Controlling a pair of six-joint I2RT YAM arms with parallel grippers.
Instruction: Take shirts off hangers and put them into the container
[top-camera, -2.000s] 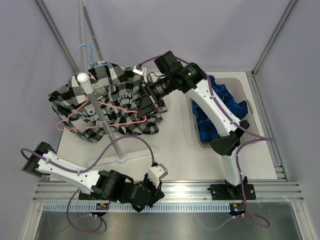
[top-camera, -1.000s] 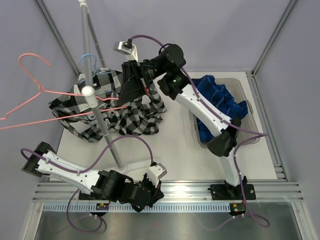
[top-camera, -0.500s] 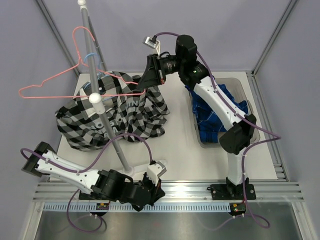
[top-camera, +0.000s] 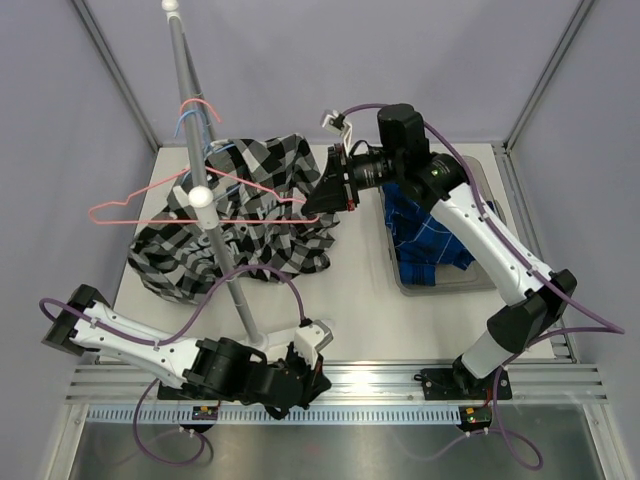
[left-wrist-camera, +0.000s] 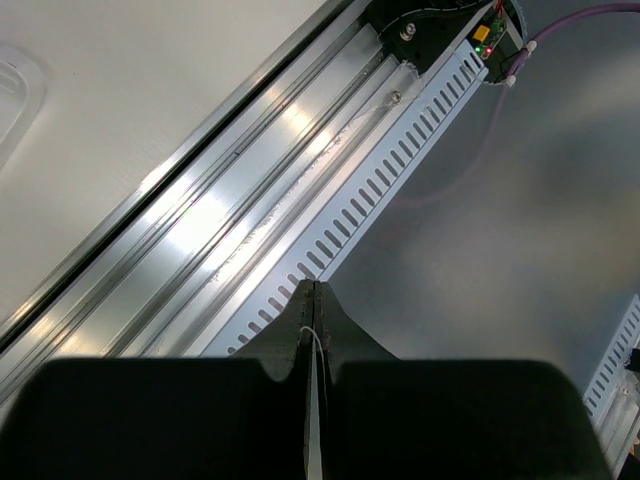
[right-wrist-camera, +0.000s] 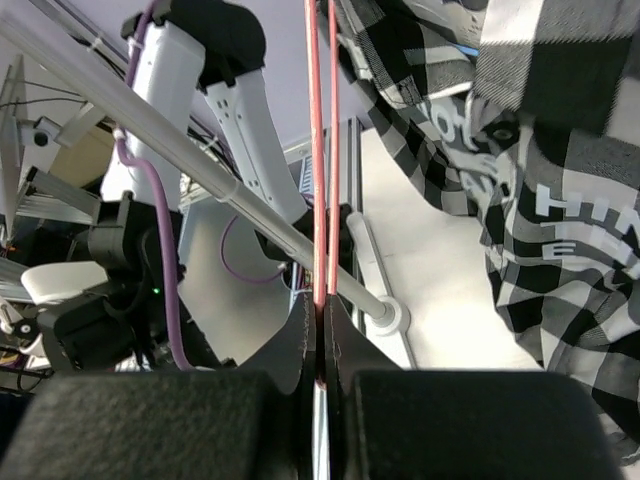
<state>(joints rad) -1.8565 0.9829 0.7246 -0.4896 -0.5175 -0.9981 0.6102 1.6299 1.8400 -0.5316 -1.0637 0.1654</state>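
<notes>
The black, white and grey checked shirt (top-camera: 245, 235) hangs from the rack pole on the light blue hanger, also close on the right in the right wrist view (right-wrist-camera: 540, 210). My right gripper (top-camera: 308, 205) is shut on the right corner of the pink hanger (top-camera: 95, 213), whose two wires run up from the jaws (right-wrist-camera: 320, 150). Its hook sits at the pole. The light blue hanger (top-camera: 185, 120) hangs on the pole, its lower part hidden in the checked shirt. The blue plaid shirt (top-camera: 435, 230) lies in the container (top-camera: 492, 165). My left gripper (top-camera: 305, 375) is shut and empty above the front rail (left-wrist-camera: 250, 230).
The white rack pole (top-camera: 205, 190) leans across the left half of the table, and its round foot (right-wrist-camera: 385, 318) rests near the front. The cage's metal posts frame the table. Purple cables trail from both arms.
My right gripper has swung right with the pink hanger, which came in from far left and high to beside the pole. The checked shirt has shifted. The left arm has not moved.
</notes>
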